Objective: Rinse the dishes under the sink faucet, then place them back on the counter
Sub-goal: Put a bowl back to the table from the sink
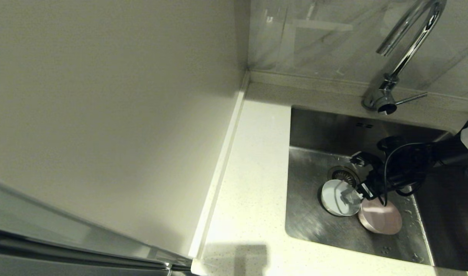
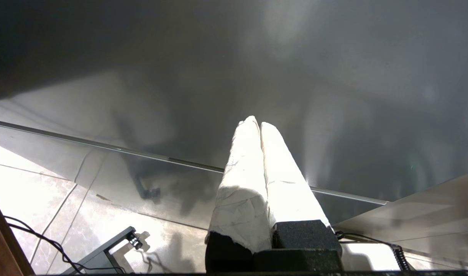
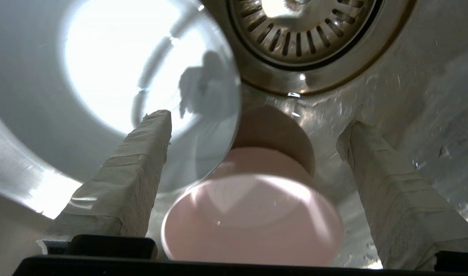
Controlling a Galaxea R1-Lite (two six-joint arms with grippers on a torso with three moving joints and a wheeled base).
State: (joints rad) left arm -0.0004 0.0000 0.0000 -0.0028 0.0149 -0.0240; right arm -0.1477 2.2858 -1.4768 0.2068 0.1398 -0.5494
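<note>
The pale blue bowl (image 1: 335, 199) (image 3: 103, 69) and the pale pink bowl (image 1: 381, 217) (image 3: 253, 218) lie side by side on the floor of the steel sink (image 1: 314, 226), just in front of the drain strainer (image 1: 342, 174) (image 3: 302, 27). My right gripper (image 1: 352, 177) (image 3: 255, 120) is down in the sink and open. One taped finger (image 3: 142, 153) is over the blue bowl's inside, the other over bare sink floor, and the blue bowl's rim runs between them. The chrome faucet (image 1: 408, 46) stands behind the sink; no water shows. My left gripper (image 2: 256, 124) is shut and empty, away from the sink.
The off-white counter (image 1: 253, 172) runs along the sink's left side, bounded by a beige wall panel (image 1: 115, 115). The faucet's thin lever (image 1: 412, 99) sticks out to the right at its base. Two overflow slots (image 1: 364, 125) mark the sink's back wall.
</note>
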